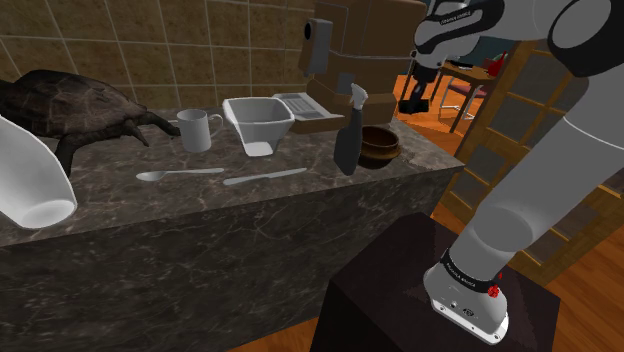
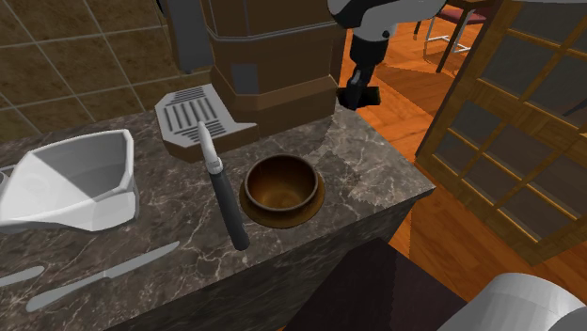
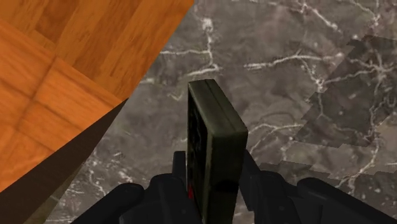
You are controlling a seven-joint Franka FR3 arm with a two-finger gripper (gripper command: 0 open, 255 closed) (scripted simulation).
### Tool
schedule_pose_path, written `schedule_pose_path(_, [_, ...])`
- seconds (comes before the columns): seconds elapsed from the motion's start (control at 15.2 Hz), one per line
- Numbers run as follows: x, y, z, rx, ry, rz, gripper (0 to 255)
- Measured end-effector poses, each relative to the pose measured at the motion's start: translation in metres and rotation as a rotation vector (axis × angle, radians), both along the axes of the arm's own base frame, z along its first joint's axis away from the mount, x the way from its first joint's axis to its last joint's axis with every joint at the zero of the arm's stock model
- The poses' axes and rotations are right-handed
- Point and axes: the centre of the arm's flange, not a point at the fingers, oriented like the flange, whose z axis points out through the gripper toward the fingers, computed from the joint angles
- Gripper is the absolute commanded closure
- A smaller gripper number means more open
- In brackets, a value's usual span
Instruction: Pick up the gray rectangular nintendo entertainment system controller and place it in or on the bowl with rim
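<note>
Arm (image 1: 545, 150) stretched out; end effector (image 1: 414, 100) pointing down, clamped on controller (image 3: 215, 146).

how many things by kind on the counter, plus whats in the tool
cutlery (spoon, knife): 2
white vessels (mug, spouted dish, large vessel): 3
brown bowl: 1
dark spray bottle: 1
turtle: 1
brown machine: 1
controller in the tool: 1
total: 10

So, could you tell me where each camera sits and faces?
Shoulder view: beside the stand, facing across the counter to the tiled wall; arm and stand show.
Second exterior view: above the counter, looking down on the bowl; gripper shows.
Wrist view: on the gripper, looking down at the counter edge; fingers clasp the controller.
Exterior views share the bowl.
</note>
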Motion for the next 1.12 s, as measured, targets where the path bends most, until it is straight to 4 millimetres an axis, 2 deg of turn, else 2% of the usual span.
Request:
schedule_pose_path(0.92, [0.001, -0.001, 0.072, -0.002, -0.003, 0.002, 255])
schedule_pose_path(1.12, [-0.001, 0.026, 0.079, -0.007, -0.013, 0.004, 255])
